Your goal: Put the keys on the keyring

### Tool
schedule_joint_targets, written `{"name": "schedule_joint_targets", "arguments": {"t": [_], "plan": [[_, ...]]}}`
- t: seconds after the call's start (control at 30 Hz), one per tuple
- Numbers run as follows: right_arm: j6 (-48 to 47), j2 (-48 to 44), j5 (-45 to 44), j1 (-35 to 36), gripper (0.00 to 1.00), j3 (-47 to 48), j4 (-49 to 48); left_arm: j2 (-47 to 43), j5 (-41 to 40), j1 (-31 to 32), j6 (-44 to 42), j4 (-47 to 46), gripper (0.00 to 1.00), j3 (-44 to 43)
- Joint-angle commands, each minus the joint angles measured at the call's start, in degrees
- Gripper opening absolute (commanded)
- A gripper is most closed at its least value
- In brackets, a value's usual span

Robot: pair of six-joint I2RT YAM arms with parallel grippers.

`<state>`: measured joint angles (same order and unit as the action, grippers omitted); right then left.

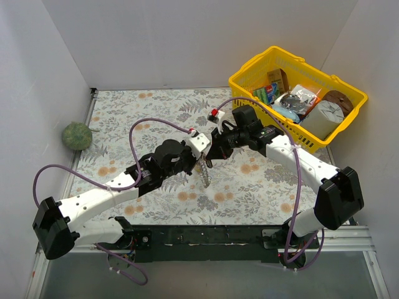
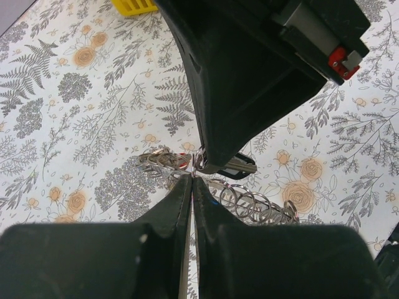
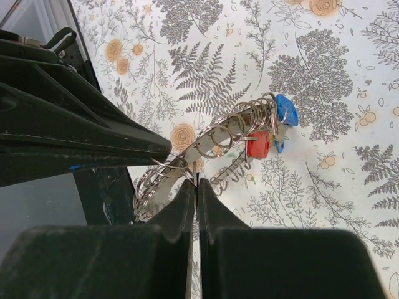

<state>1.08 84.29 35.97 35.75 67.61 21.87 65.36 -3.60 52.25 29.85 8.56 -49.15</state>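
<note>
We are gripping the keyring (image 1: pixel 204 172) at the centre of the overhead frame, with the left gripper (image 2: pixel 191 182) and right gripper (image 3: pixel 195 182) both pinched tight on its wire. The red key (image 3: pixel 257 147) and blue key (image 3: pixel 287 111) are hanging on it already; whether more are remaining, we cannot tell.

We are looking at a table covered in a pale floral cloth (image 1: pixel 124 112), which is sitting between plain white walls (image 1: pixel 187 37) under soft, even light, while a yellow basket (image 1: pixel 251 63) is standing at the far right corner and a green ball (image 1: pixel 76 134) is lying beside the left wall.
</note>
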Motion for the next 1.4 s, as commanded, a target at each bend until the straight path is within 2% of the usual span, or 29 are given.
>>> {"name": "schedule_joint_targets", "arguments": {"t": [0.0,0.03,0.1,0.13,0.27,0.37,0.5,0.63,0.73,0.93,1.2,1.37], "plan": [[-3.43,-2.11,3.40,-0.24,0.07,-0.99,-3.67,-4.19,1.66,0.31,-0.58,-4.86,0.00,0.45],[-3.63,-3.68,2.28,-0.24,0.22,-1.25,-3.94,-4.37,1.75,0.31,-0.58,-4.95,0.00,0.54],[-4.59,-5.71,-0.01,-0.33,0.42,-2.13,-4.47,-4.45,1.49,0.31,-0.32,-4.78,0.00,0.46],[-6.25,-7.98,-2.72,-0.41,0.65,-2.14,-4.12,-4.37,1.66,0.31,-0.31,-4.60,0.00,0.28],[-9.16,-14.14,-4.06,-1.29,0.77,-4.15,-6.91,-4.10,2.89,0.31,-0.23,-4.43,0.00,0.19],[-11.53,-19.06,1.80,-3.22,0.78,-8.01,-12.43,-4.19,3.51,0.31,-0.49,-4.78,0.00,0.36],[-13.12,-23.38,12.88,-4.19,0.76,-13.99,-20.89,-6.12,8.33,0.31,-0.93,-6.88,0.00,1.77],[-13.12,-24.00,23.15,-4.19,0.66,-17.68,-27.13,-8.75,11.06,0.31,-0.93,-10.30,0.00,3.53],[-10.40,-23.39,27.38,-4.19,0.62,-19.10,-33.02,-11.65,16.24,0.31,-1.19,-14.17,0.00,6.16],[-9.17,-22.68,28.11,-4.19,0.56,-19.01,-35.40,-14.03,23.28,0.31,-0.32,-22.00,0.00,9.59],[-8.29,-21.98,27.67,-4.19,0.47,-19.45,-35.93,-13.68,24.51,0.31,-0.14,-22.80,0.00,8.89],[-8.29,-22.50,26.26,-4.19,0.36,-20.07,-35.75,-13.95,24.78,0.31,-0.31,-22.80,0.00,8.72]]}}
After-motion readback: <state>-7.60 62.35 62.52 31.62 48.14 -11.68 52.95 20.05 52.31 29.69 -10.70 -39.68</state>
